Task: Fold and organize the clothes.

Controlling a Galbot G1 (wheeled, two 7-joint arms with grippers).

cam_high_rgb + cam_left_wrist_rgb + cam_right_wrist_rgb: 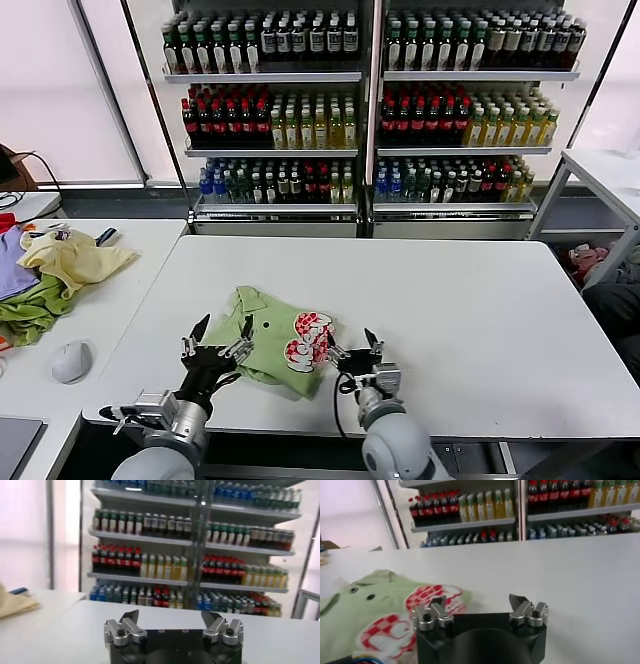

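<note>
So, green shirt (270,340) bunched mid-table; left gripper (217,345) and right gripper (358,352) flank shirt, both wide, empty, probably lining up fold.

A light green shirt (268,342) is seen, printed red-and-white. It is laid on a white counter (450,300).

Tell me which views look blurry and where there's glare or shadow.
Head view: sharp, even light, soft shadow under the green shirt, bright windows behind the shelves. Left wrist view: soft throughout, window glare. Right wrist view: the shirt is blurred.
</note>
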